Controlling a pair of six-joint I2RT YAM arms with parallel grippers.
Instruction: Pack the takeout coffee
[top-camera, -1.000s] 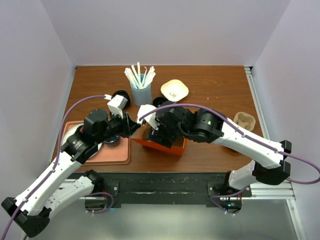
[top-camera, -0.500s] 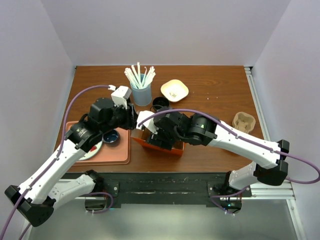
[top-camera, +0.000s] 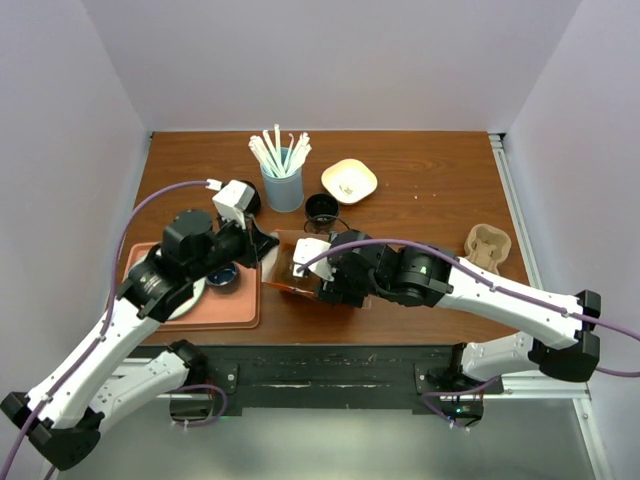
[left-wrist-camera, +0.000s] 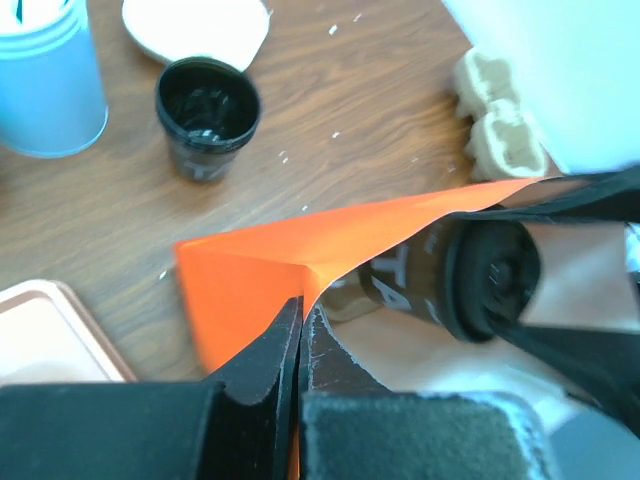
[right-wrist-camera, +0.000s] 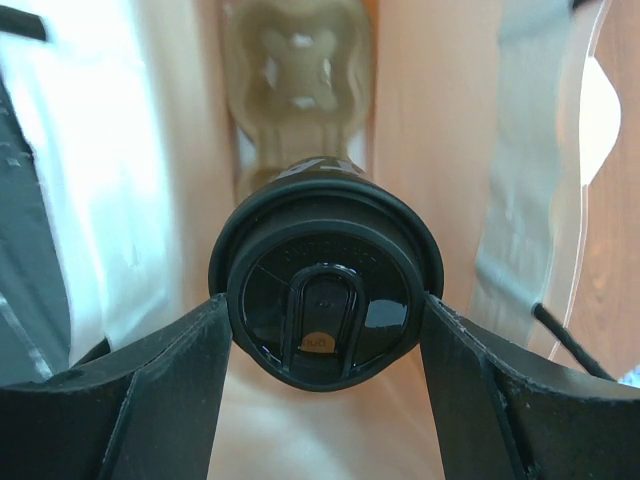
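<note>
While viewing from above, cannot make out either grip, with both wrists crowded over the orange bag (top-camera: 283, 262) and its inside in shadow.

Right wrist view:
- right gripper (right-wrist-camera: 326, 318) clamped on takeout coffee (right-wrist-camera: 320, 250), one finger at each side of the round black lid, touching its rim.
- Cup pointing away from camera, down into the bag. Tapered body almost wholly hidden behind lid. Only a strip of printed wall visible above it, print unreadable.
- Deeper in the bag, a pale pulp carrier (right-wrist-camera: 298, 60), blurred, nearer end blocked by the cup.
- grey strip (right-wrist-camera: 515, 190) on right-hand bag wall, nature unclear.

Left wrist view:
- left gripper (left-wrist-camera: 299, 335) pinched fully together on the bag's folded edge, paper between the fingers.
- Coffee visible through the bag mouth, sideways in this view. Partly covered by orange flap above and by a black finger of the other arm.
- Cannot tell whether it touches the bag floor.

On table beyond the bag:
- open black cup (left-wrist-camera: 207, 110), whole.
- blue tumbler (left-wrist-camera: 45, 90), cut off at the left.
- white dish (left-wrist-camera: 195, 25), cropped at the top.
- second pulp carrier (left-wrist-camera: 500, 125), partly behind a pale blur.
- pink tray (left-wrist-camera: 40, 330), corner only.
</note>
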